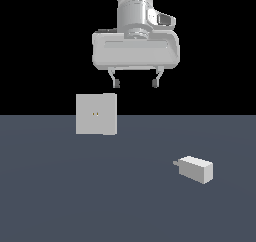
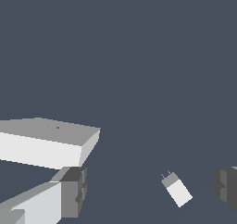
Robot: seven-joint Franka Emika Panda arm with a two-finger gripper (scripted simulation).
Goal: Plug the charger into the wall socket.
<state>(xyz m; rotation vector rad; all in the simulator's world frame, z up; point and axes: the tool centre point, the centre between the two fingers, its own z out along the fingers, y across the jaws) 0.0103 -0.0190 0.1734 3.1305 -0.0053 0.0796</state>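
Observation:
The charger (image 1: 195, 169) is a small light-grey block lying on the dark floor toward the exterior view's right, its short prongs pointing to that view's left. In the wrist view the charger (image 2: 176, 189) shows small between the fingertips, far below them. The wall socket (image 1: 96, 114) is an upright light-grey square plate with two tiny yellowish holes at its centre, standing at the exterior view's left; the wrist view sees the wall socket (image 2: 46, 142) from above. My gripper (image 1: 135, 82) hangs open high above the floor, between the two, holding nothing.
A flat dark blue-grey floor (image 1: 100, 196) runs across the lower half of the exterior view, with black background behind it. Nothing else stands on it.

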